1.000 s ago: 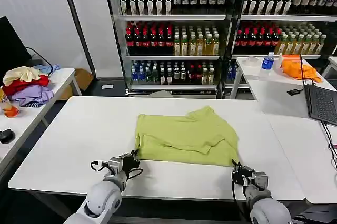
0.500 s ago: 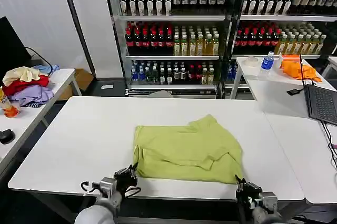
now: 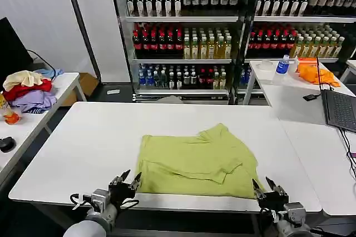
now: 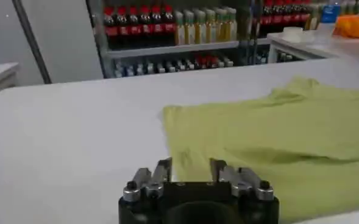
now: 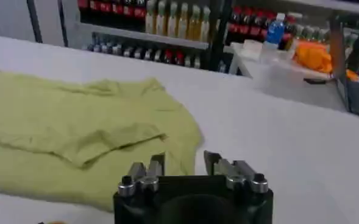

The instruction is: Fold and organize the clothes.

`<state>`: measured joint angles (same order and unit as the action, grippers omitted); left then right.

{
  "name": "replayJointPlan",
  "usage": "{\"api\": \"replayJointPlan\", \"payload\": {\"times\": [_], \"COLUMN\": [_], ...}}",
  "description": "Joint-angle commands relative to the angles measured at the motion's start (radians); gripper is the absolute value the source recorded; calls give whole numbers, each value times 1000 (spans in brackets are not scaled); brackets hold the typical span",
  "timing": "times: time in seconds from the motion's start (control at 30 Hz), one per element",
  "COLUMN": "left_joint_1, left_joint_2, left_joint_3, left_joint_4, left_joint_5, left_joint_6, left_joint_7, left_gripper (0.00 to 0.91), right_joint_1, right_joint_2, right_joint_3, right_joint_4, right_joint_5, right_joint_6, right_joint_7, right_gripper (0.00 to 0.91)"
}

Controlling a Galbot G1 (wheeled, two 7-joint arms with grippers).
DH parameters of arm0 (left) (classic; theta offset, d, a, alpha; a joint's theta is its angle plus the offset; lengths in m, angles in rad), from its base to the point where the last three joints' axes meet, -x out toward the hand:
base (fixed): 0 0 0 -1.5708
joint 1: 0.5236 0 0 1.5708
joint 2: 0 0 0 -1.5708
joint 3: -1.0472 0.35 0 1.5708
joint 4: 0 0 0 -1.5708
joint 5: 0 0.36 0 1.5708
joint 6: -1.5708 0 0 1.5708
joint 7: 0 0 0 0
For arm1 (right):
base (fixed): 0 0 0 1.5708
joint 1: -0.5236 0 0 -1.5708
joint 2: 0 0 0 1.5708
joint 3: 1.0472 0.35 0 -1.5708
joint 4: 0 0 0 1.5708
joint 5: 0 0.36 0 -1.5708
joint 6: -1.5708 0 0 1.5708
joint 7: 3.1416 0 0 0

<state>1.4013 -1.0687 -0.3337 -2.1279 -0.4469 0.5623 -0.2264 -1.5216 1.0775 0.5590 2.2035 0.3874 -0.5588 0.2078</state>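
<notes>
One lime yellow-green soft T-shirt (image 3: pixel 196 161) folded, lower centre of white desk (image 3: pixel 83 137), long axis left-right, sleeve pointing upward. Left pincer (image 3: pixel 127 179) and right pincer (image 3: pixel 263 187) released, empty, at hem corners.

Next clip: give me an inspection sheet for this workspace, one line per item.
Surface: white table, bare around the shirt.
Job's things: lime T-shirt lying partly folded, near the front edge.
Clutter: nothing seen on the work table.
End effectors: left end effector open, at the shirt's near-left corner; right end effector open, at the near-right corner; neither holds fabric.
Cables: black wiring looped on the left wrist.
Surroundings: bottle shelves; garment heap; laptop; orange cloth.
</notes>
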Motion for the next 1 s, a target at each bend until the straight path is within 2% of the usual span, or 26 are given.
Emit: {"api": "replayJointPlan", "payload": {"times": [0.03, 0.17, 0.27, 0.67, 1.0], "left_joint_1": [-260, -407, -488, -623, -667], "left_joint_2": [37, 16, -3, -89, -149], "left_joint_3": [41, 102, 139, 195, 231], "left_joint_4": [174, 297, 388, 569, 645], "left_joint_5": [-81, -136, -139, -136, -106], "left_joint_6": [-14, -12, -15, -29, -21], "left_joint_7": [-15, -19, -23, -25, -25], "left_gripper": [907, 907, 907, 907, 907], "right_joint_1": [294, 494, 626, 814, 906], "right_joint_2": [-59, -47, -19, 59, 128], "right_joint_3": [-99, -222, -274, -378, -409], "right_joint_4": [-159, -335, -464, -743, -870], "right_joint_5": [73, 122, 154, 139, 142], "right_joint_6": [-8, -17, -18, 3, 3], "right_joint_7": [17, 25, 28, 23, 22], "right_gripper": [907, 907, 907, 907, 907]}}
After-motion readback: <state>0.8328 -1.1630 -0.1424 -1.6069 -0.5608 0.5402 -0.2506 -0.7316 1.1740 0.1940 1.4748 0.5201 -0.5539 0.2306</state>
